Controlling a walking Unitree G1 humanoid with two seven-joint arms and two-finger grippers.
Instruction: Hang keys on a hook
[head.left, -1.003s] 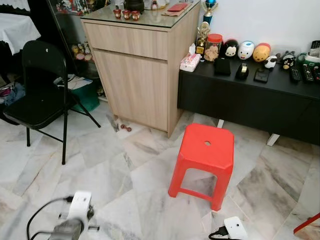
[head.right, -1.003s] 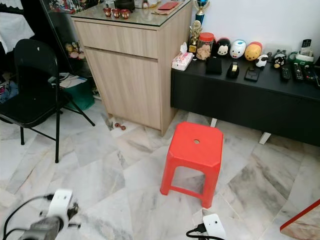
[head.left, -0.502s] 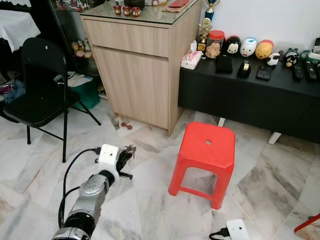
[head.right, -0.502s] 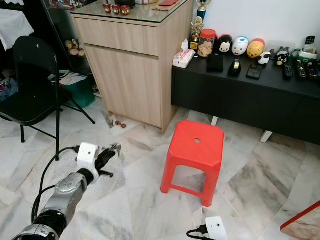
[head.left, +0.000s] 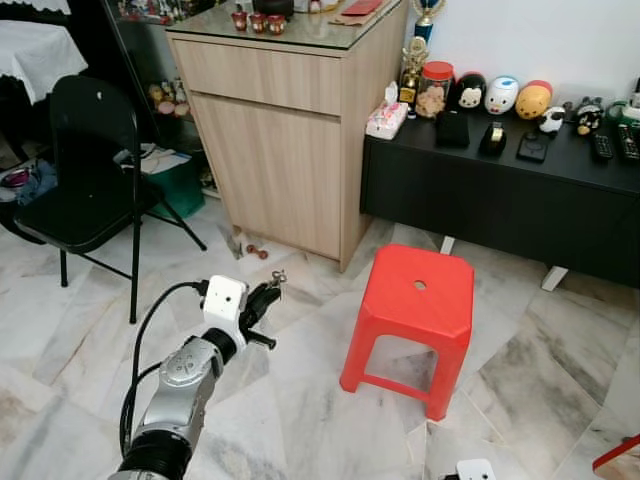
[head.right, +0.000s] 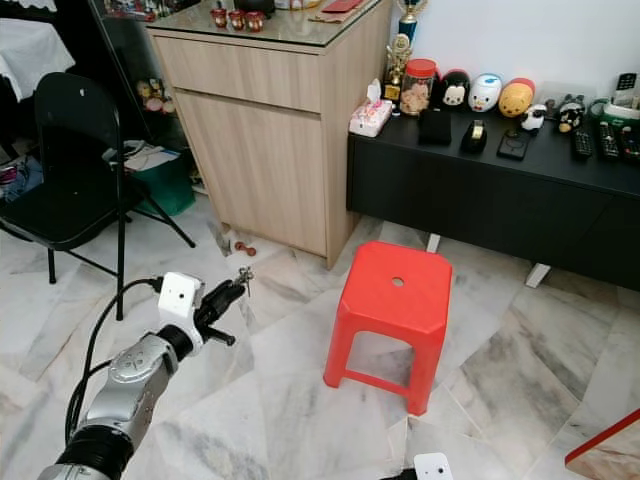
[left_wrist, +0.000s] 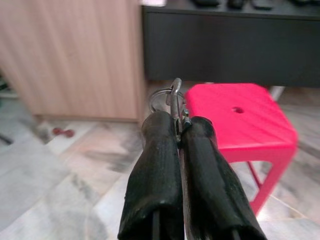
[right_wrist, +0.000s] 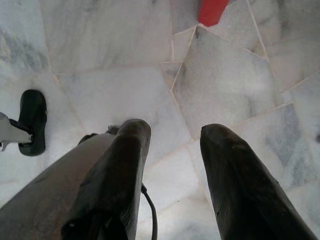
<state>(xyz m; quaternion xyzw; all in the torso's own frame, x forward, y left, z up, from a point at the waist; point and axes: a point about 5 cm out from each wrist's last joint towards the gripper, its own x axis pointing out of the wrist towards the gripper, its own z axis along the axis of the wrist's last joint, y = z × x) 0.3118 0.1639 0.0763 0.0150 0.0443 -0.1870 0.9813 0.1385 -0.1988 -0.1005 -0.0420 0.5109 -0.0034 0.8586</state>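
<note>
Left pincer risen, clamped on keys; red stool near; right pincer apart, probably idle.

One red stool, one black chair — two grippers

Bright, even indoor daylight; sharp head views, soft glare on glossy marble floor; blurred wrist-view backgrounds.

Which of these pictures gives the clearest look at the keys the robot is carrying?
The left wrist view: the keys sit close up, a metal clip and ring pinched between the left tool's shut black fingers. In the two eye views the keys are just a tiny glint at that tool's tip, above the marble floor.
</note>
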